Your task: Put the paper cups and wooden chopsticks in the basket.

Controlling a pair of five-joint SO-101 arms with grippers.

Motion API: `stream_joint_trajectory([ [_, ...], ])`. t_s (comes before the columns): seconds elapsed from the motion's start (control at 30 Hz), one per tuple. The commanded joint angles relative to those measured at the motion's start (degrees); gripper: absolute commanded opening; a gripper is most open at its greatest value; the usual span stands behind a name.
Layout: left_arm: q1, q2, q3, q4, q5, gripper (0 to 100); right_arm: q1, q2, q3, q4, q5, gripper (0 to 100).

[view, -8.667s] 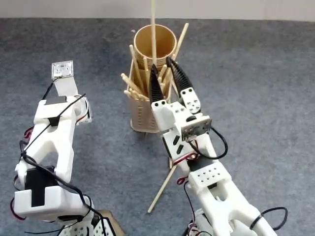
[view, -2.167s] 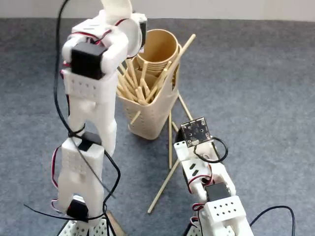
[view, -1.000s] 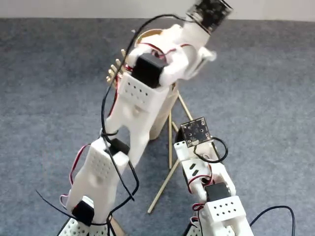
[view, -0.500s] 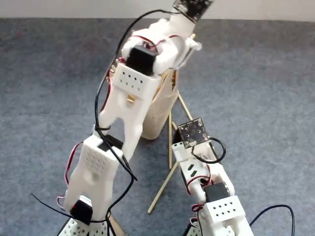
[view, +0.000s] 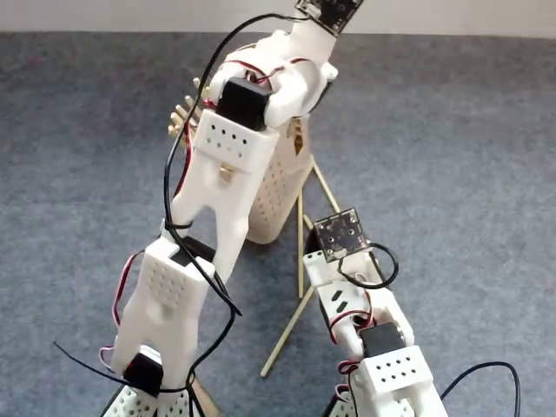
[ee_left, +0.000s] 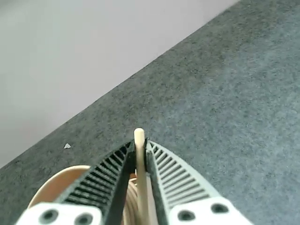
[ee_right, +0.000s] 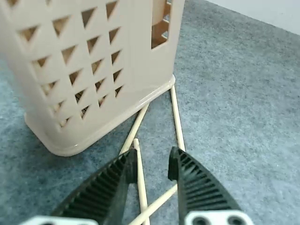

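Loose chopsticks (view: 300, 243) lie on the carpet (view: 452, 174) just before the basket (view: 282, 187).

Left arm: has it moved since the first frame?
Yes. The left arm sat folded left of the basket; now it stretches away over the basket's top. The loose chopsticks below the basket lie unmoved.

White plastic arms (view: 217, 191) (perforated panels), ribbed black hands (ee_right: 153, 160), looping black and red cables (view: 168, 174).

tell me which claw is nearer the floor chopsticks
Right. The right claw hovers over the floor chopsticks by the basket; the left claw is above the basket, gripping another chopstick.
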Motion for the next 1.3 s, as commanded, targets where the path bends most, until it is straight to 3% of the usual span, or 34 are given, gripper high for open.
stream_joint_trajectory([
  [0.0, 0.22, -1.01, -0.66, -1.23, -0.62, 0, -0.48, -1.19, 1.1, -1.01, 0.62, 12.4],
  [0.3, 3.65, -1.01, -13.76, -0.7, -0.79, 0, -0.48, -1.19, 1.1, -1.01, 0.62, 12.4],
  [0.47, 6.9, -1.1, -18.51, -1.58, -4.75, 0, -0.48, -1.19, 1.1, -1.01, 0.62, 12.4],
  [0.97, 9.19, -4.62, -10.77, -11.52, -7.21, 0, -0.57, -1.19, 1.1, -1.01, 0.62, 12.4],
  [1.27, 7.87, -6.11, -10.95, -12.31, -7.56, 0, -0.57, -1.19, 1.1, -1.01, 0.62, 12.4],
])
